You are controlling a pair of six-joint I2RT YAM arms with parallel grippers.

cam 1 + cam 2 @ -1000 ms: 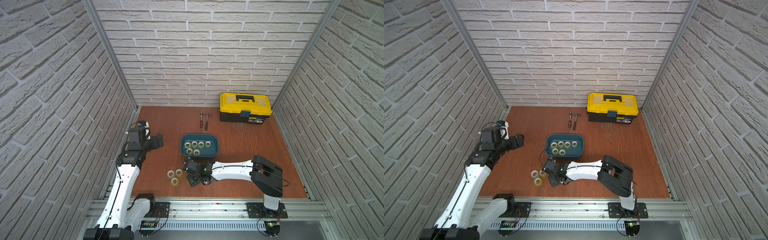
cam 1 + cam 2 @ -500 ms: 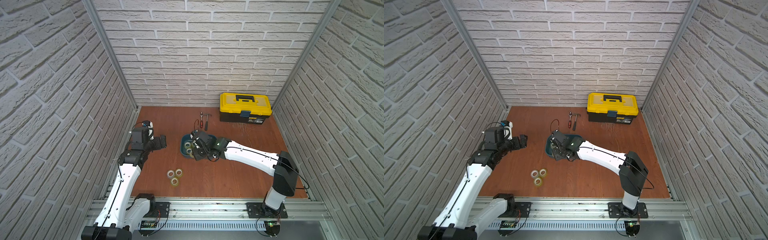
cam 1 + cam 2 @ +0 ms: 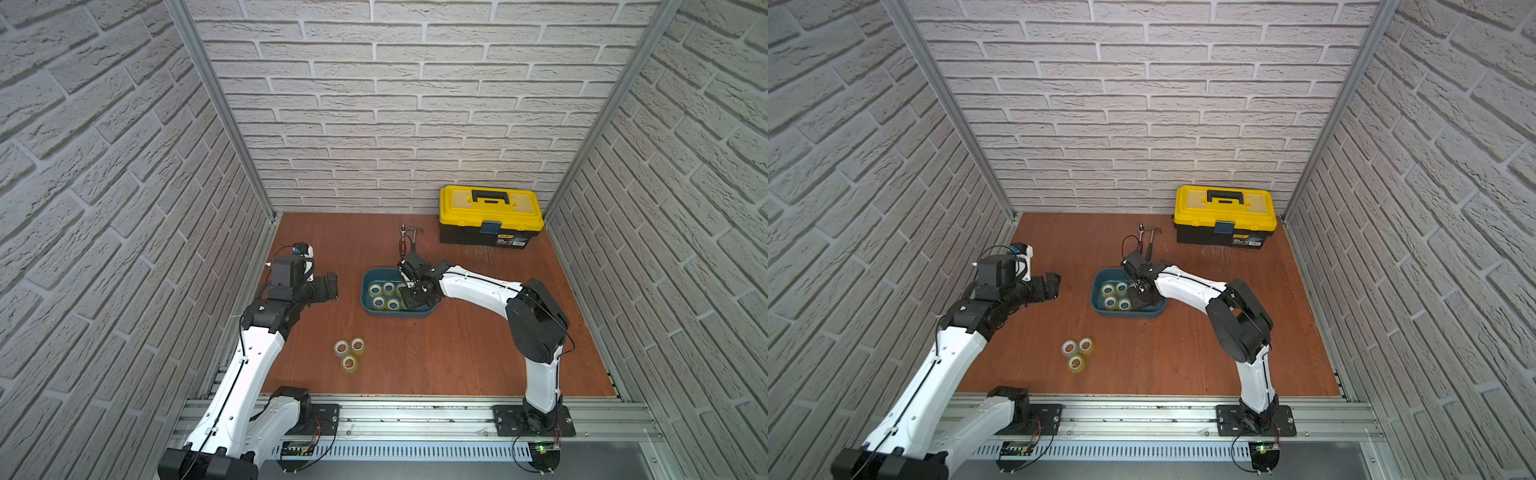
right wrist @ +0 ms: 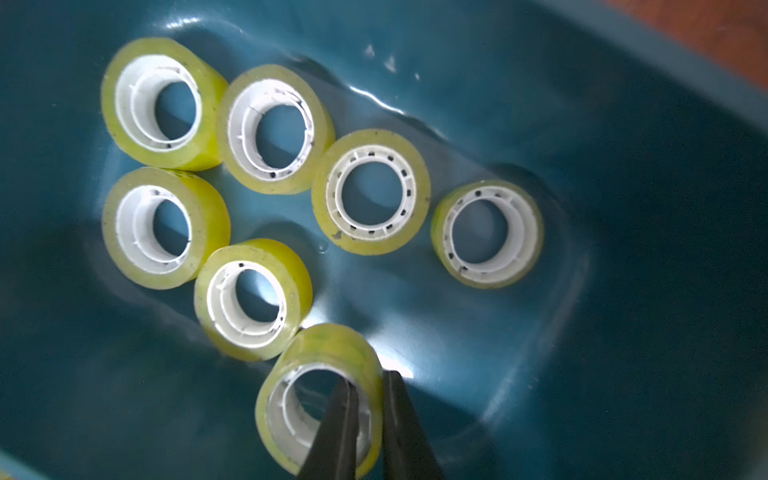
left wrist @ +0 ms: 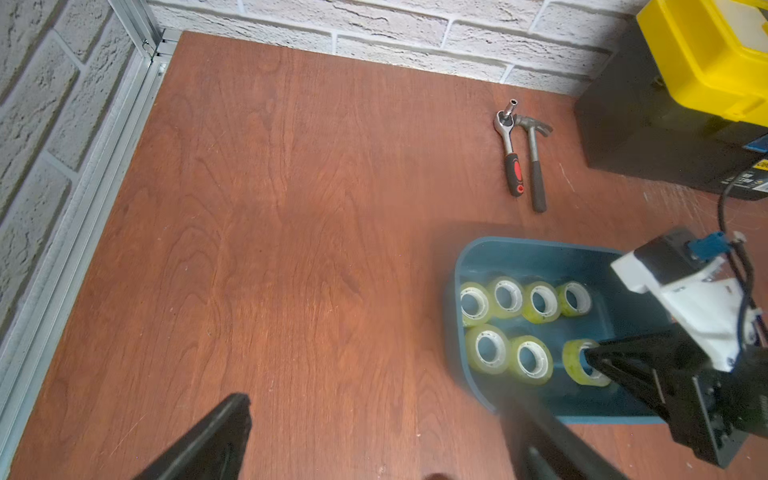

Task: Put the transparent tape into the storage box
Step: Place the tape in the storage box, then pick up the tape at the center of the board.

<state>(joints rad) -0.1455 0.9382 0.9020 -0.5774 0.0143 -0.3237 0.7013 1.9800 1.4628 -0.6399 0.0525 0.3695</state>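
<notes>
We see the right gripper (image 4: pixel 369 376) reaching down into the storage box (image 3: pixel 397 314), which sits near the middle of the table (image 3: pixel 457 353). Its jaws are closed to a narrow gap on the wall of one tape roll (image 4: pixel 324 353). One finger goes through the white core and the other lies against the yellowish outside. This gripped roll is tilted and sits inside the box, in the half nearer the right arm. We cannot tell whether its lower edge touches the box floor.

Six more rolls (image 4: pixel 272 187) lie flat on the box floor with their holes facing up. They are packed close together towards the other end of the box. The nearest of them is just beside the gripped roll.

Three loose rolls (image 3: pixel 349 362) lie on the table in a tight cluster, closer to the front edge and well apart from the box.

The left gripper (image 3: pixel 331 286) hovers over bare table on the left side of the box, apart from it. In the left wrist view its fingers stand wide apart with nothing between them.

Behind the box, a hammer (image 5: pixel 534 158) and a ratchet wrench (image 5: pixel 512 162) lie side by side. A yellow-lidded toolbox (image 3: pixel 490 208) stands at the back wall.
</notes>
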